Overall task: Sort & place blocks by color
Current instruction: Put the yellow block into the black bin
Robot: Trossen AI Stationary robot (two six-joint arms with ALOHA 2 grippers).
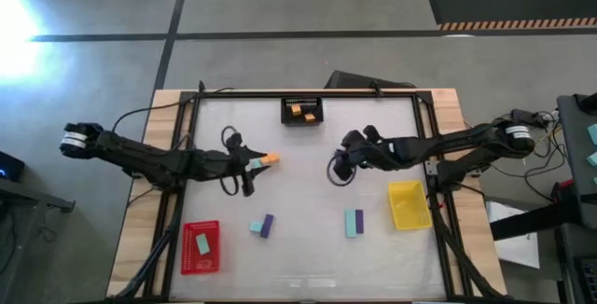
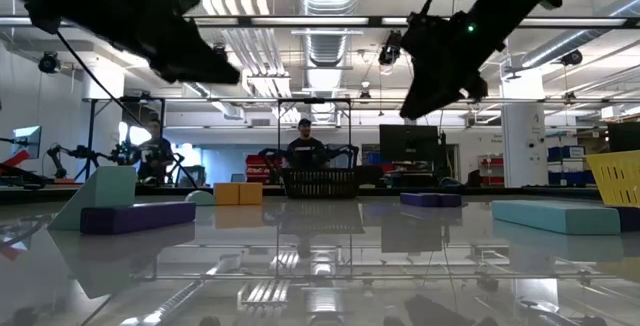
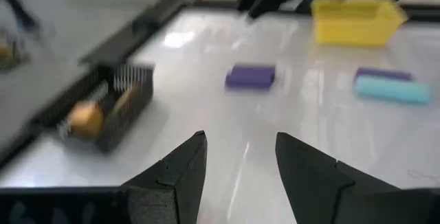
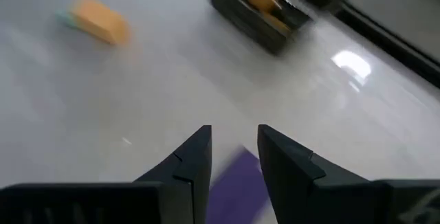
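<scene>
My left gripper is open and empty, above the table beside an orange block that lies next to a teal one. My right gripper is open, hanging above a purple block that lies flat on the table; its fingers stand clear of the block in the low view. A teal and purple pair and another pair lie nearer the front edge. The black tray holds orange blocks. The red tray holds a teal block.
The yellow tray stands at the right front and the red tray at the left front. The black tray is at the middle of the far edge. A person stands in the room beyond the table.
</scene>
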